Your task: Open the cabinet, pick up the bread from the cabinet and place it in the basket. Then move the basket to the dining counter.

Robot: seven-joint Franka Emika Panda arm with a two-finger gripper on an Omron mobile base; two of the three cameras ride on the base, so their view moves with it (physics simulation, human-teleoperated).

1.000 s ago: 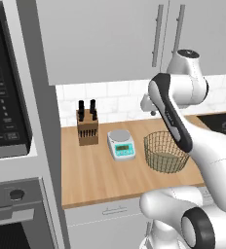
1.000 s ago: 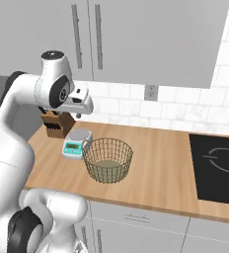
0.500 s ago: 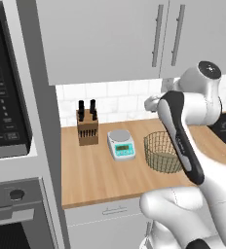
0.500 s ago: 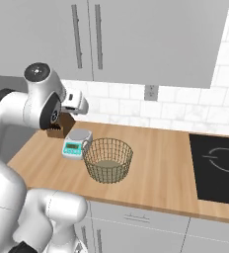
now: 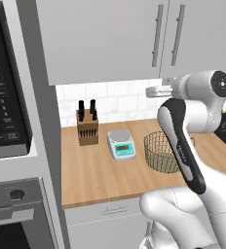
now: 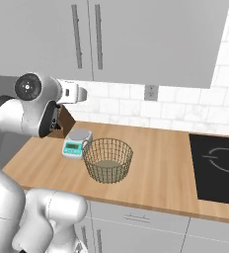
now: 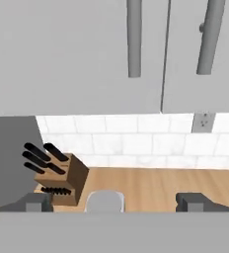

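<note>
On wood worktop (image 6: 156, 163), wire basket (image 6: 108, 159) beside scale (image 6: 77, 143), knife block (image 5: 87, 128), cabinet (image 6: 136, 39) shut, jaws released.

The basket (image 5: 165, 152) sits beside the kitchen scale (image 5: 121, 144) under the closed cabinet (image 5: 134, 39).

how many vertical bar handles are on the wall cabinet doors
2. The left handle sits on the left door near the seam of the cabinet; the right handle sits just across the seam on the right door. Both doors are closed.
</note>
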